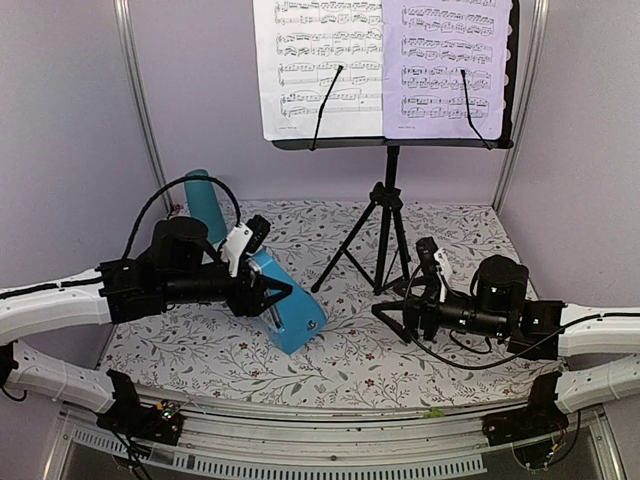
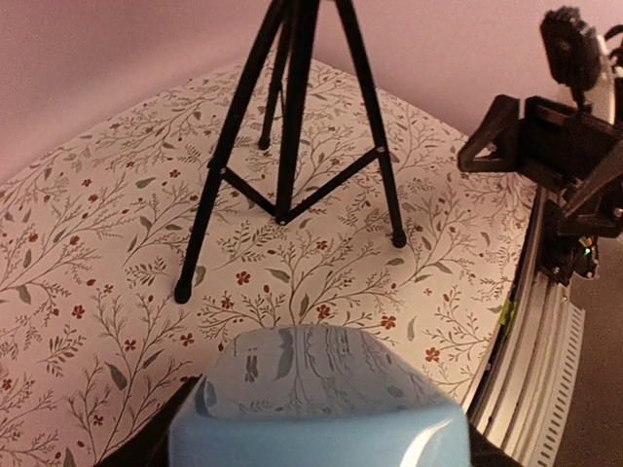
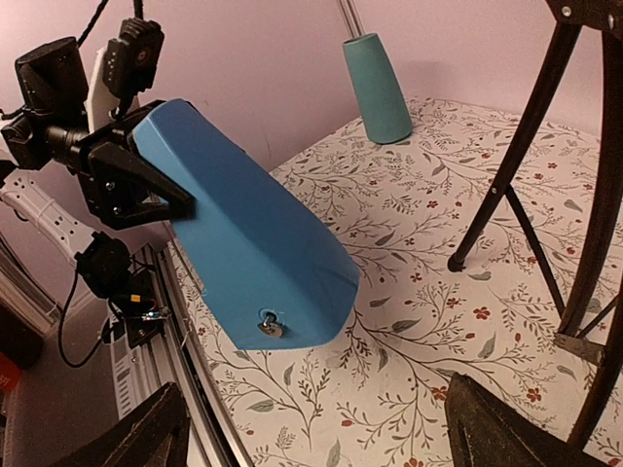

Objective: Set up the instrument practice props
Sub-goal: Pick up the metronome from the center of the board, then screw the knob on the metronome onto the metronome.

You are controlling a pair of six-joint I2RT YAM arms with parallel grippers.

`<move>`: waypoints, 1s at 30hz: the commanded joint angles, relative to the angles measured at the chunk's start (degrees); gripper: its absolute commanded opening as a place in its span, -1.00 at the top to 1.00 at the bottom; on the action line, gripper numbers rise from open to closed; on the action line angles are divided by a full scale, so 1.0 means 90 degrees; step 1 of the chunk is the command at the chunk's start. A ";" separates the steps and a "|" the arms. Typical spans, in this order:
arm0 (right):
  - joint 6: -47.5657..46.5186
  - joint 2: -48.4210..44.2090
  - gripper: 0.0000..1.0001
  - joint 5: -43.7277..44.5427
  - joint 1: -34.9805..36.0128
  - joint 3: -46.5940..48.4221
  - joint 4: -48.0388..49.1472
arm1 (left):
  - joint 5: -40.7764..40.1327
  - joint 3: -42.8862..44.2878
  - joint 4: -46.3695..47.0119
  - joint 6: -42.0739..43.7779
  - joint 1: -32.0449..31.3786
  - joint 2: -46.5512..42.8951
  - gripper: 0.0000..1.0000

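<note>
My left gripper [image 1: 262,290] is pinching the small blue pyramid-shaped metronome [image 1: 288,302] near its narrow top, one black finger on each sloping face. I judge that is the only part slim enough to take between the jaws. The body hangs tilted, its broad base and metal winding key [image 3: 270,324] pointing down and towards the middle of the flower-patterned table cover [image 1: 350,355]. I cannot tell whether the low corner touches the cover. I would want that base brought level before letting go, or it could tip. My right gripper [image 3: 316,389] has its fingers spread wide with nothing between them. It hovers well above the table near the right front foot of the black tripod music stand [image 1: 385,225], looking straight across at the metronome, and I read that as readiness to steady it. The stand is upright at the back. The white sheet-music page [image 1: 318,65] and the lavender page [image 1: 445,65] lie side by side on its tray, each under a wire retainer, so that part looks finished. The tall teal tapered cup [image 1: 205,205] stands behind my left arm, well apart from all this.
</note>
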 commanded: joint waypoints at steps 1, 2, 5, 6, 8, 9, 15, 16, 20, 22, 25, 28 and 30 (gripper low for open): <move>0.0823 0.0209 -0.80 -0.0706 0.0029 0.0127 0.1097 | -0.0529 0.0769 0.0725 0.0598 -0.0801 -0.0101 0.97; 0.1071 0.0235 -0.76 -0.0926 0.0031 0.0105 0.1294 | -0.0661 0.0905 0.0727 0.0731 -0.0979 -0.0057 0.99; 0.1462 0.0302 -0.59 -0.1576 0.0032 0.0029 0.1790 | -0.1104 0.1304 0.0727 0.1192 -0.1489 0.0069 1.00; 0.1616 0.0304 -0.53 -0.1756 0.0031 -0.0044 0.1988 | -0.1253 0.1424 0.0739 0.1359 -0.1622 0.0102 1.00; 0.1768 0.0202 -0.48 -0.1890 0.0025 -0.0222 0.2284 | -0.1464 0.1681 0.0737 0.1663 -0.1828 0.0165 1.00; 0.1853 0.0122 -0.47 -0.1888 0.0027 -0.0317 0.2435 | -0.1534 0.1802 0.0742 0.1803 -0.1922 0.0185 1.00; 0.1923 -0.0137 -0.40 -0.2039 0.0031 -0.0462 0.3197 | -0.1800 0.2392 0.0982 0.2460 -0.2379 0.0211 1.00; 0.1913 -0.0136 -0.39 -0.2039 0.0033 -0.0417 0.3224 | -0.1805 0.2448 0.1076 0.2552 -0.2423 0.0216 1.00; 0.1925 -0.0132 -0.36 -0.2012 0.0029 -0.0228 0.3379 | -0.1802 0.2736 0.1142 0.2823 -0.2510 0.0381 1.00; 0.1890 -0.0131 -0.35 -0.2004 0.0031 -0.0084 0.3320 | -0.1811 0.2813 0.1264 0.2931 -0.2552 0.0439 1.00; 0.1817 -0.0168 -0.35 -0.2005 0.0030 0.0077 0.3262 | -0.1805 0.2955 0.1401 0.3044 -0.2596 0.0559 1.00; 0.1763 -0.0211 -0.34 -0.1956 0.0033 0.0169 0.3213 | -0.1820 0.3099 0.1489 0.3146 -0.2670 0.0721 1.00; 0.1706 -0.0261 -0.33 -0.1873 0.0032 0.0168 0.3132 | -0.1823 0.3161 0.1556 0.3174 -0.2685 0.0808 1.00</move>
